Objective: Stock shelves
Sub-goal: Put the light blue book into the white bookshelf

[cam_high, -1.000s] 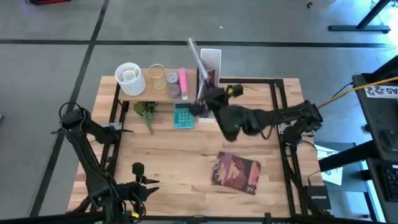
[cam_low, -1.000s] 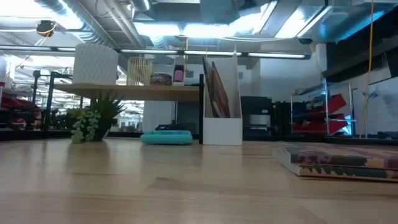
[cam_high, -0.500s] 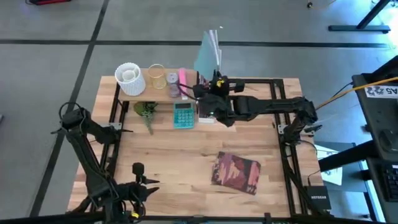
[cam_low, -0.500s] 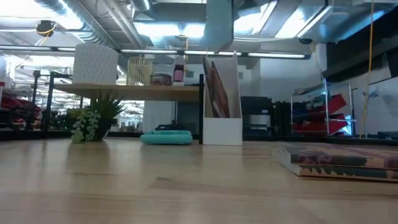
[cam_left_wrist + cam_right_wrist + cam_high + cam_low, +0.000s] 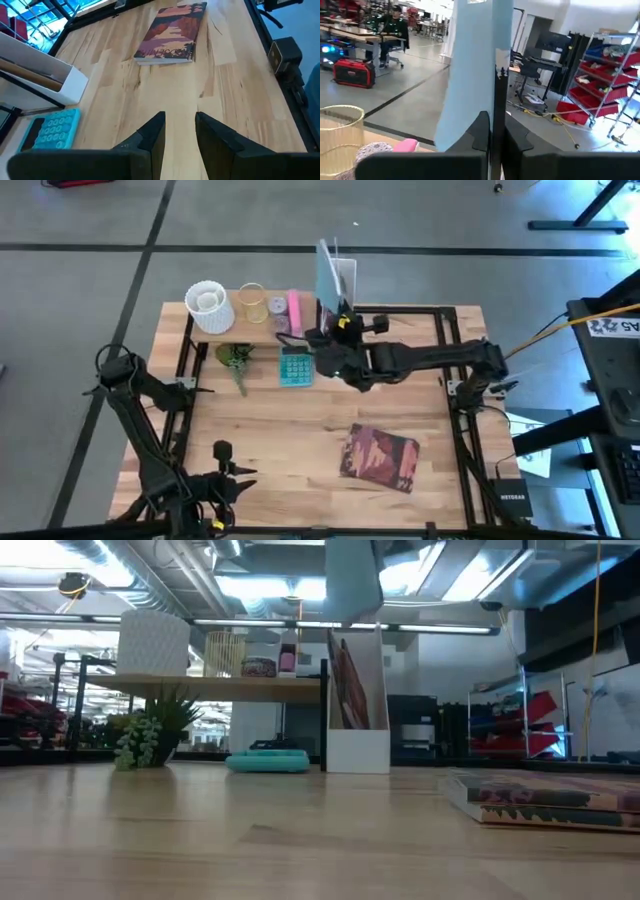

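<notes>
We are holding a pale blue book (image 5: 326,275) upright, right gripper (image 5: 340,315) clamped on its lower edge, above the white file box (image 5: 357,700) beside the shelf (image 5: 250,328). Since the earlier frame it is shifting slightly left. Left gripper (image 5: 179,131) is waiting open, near edge.

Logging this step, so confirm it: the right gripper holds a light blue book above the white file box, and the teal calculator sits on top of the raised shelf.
One error: the teal calculator lies on the tabletop beside the raised shelf, as the high view shows. The right gripper does hold the light blue book above the white file box.
</notes>
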Robot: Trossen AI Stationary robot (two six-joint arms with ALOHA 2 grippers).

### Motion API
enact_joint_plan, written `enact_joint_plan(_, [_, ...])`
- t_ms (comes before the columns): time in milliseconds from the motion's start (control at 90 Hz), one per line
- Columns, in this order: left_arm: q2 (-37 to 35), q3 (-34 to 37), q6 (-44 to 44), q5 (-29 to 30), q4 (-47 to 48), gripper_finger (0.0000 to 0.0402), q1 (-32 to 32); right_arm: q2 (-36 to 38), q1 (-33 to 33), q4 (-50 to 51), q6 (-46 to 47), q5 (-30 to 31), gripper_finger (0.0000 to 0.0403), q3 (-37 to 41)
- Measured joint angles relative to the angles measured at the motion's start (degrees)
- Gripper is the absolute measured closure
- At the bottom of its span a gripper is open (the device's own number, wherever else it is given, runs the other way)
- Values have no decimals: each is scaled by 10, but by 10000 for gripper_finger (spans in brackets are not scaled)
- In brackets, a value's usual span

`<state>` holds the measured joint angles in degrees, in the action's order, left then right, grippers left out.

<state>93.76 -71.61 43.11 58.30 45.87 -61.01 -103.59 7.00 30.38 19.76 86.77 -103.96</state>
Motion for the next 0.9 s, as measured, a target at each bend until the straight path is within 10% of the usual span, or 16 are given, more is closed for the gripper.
enact_joint_plan(900, [0,0,-11,8,0,311,8,46,-16,-80,-180,27,402,-30])
